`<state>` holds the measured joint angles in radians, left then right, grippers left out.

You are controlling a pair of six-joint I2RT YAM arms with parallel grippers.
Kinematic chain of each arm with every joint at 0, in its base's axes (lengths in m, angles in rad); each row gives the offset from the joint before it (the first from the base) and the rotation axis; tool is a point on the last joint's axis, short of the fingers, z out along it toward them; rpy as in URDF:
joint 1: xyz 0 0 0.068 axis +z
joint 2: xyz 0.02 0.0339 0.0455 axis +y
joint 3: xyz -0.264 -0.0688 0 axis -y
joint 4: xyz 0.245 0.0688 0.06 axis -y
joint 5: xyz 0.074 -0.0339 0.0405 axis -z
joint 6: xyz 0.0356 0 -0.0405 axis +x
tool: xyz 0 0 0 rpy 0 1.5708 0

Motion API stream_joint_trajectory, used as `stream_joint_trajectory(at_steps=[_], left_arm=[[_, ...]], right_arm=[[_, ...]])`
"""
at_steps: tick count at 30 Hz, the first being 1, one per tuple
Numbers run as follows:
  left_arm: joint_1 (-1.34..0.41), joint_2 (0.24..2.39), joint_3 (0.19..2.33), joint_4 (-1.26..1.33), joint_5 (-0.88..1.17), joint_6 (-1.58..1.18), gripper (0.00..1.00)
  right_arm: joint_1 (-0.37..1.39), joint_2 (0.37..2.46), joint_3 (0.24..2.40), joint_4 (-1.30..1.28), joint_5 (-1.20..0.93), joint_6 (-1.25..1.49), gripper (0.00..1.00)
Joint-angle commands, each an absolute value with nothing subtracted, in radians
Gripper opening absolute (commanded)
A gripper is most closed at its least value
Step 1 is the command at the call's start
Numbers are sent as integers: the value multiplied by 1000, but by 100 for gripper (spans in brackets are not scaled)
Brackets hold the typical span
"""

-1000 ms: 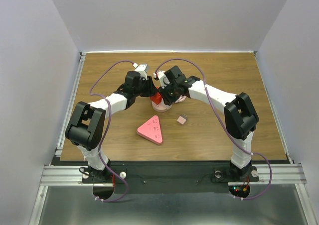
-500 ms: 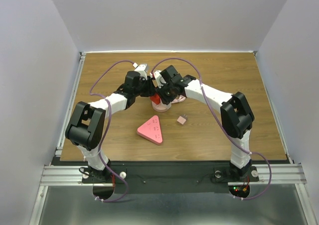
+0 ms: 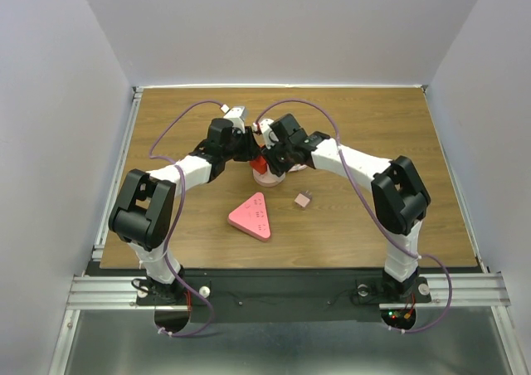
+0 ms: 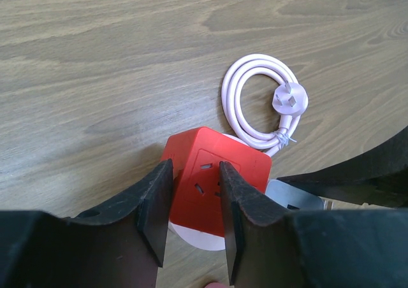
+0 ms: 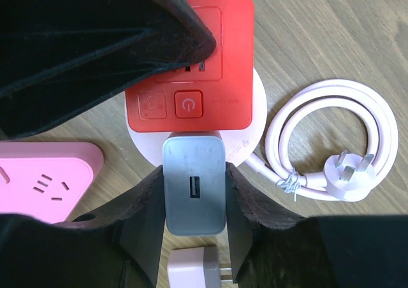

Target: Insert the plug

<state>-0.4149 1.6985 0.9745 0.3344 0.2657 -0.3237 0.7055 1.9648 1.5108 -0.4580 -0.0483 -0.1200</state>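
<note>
On the left, barely shifted since a second ago: only a slight narrowing of the left tool [image 4: 194, 180], now parted by a slim gap over the top of the red socket cube [image 4: 217, 173] and clamping nothing (red face plain between the fingers, and wider than the gap on both sides). Looks like steadying rather than grasping.

To the right, swung in closer to the cube over that same second with the right tool [image 5: 194, 176], closed firmly on the grey USB charger [image 5: 194, 202]. Means an approach nearly finished and a seating in a socket not yet made.

Held just at the cube's near edge, above the white round base [image 5: 245, 144]; impossible to tell whether touching. USB port turned up toward the wrist camera, so prongs presumably on the hidden far face, pointing down and away. Long axis running from the tool toward the cube.

Farther right, on the counter [image 5: 306, 39], a coiled white cord [image 5: 331, 151] with its own plug, lying apart from the charger.
</note>
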Motion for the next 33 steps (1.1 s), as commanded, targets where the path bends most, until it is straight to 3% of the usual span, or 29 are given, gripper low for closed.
stream_joint_trajectory(at_steps=[1,11,14,18,20,25,26,33], left_arm=[[-436,1729,930,213,313,-318,43],[-436,1706,923,207,310,-319,43],[-436,1695,928,206,313,-322,48],[-436,1684,934,201,318,-327,62],[-436,1678,942,193,316,-330,77],[-436,1612,989,154,273,-331,89],[-434,1600,995,147,261,-333,97],[-410,1479,1000,115,155,-359,99]], right_arm=[[718,2091,1396,-519,-32,-69,1],[719,2088,1351,-489,-32,-48,1],[718,2105,1347,-485,-28,-41,0],[718,2117,1338,-480,-11,-32,1],[715,2115,1341,-479,26,-22,0],[696,2086,1361,-482,109,2,0],[687,2082,1365,-482,121,29,0],[631,2049,1405,-482,233,83,0]])
